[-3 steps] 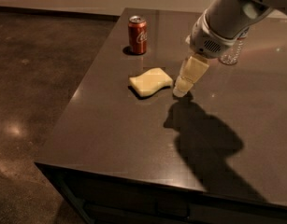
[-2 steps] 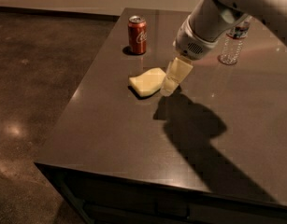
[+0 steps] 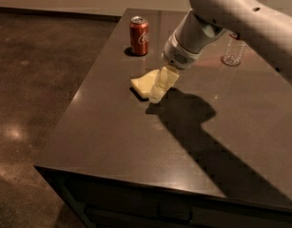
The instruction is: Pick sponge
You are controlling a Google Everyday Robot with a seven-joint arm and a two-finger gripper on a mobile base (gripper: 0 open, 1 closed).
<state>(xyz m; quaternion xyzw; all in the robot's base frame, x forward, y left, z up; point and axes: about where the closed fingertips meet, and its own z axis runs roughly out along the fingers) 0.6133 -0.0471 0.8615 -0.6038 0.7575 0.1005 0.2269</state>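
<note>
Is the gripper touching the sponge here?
Cannot tell. In the camera view the gripper overlaps the right end of the sponge, low over the table, but neither contact nor a gap shows plainly.

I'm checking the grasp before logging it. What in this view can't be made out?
Camera view:
1. sponge: right end hidden behind the gripper, low at its right edge; contact unclear.
2. clear bottle: top hidden by the arm.
3. table: right side cut off by the frame edge.
</note>
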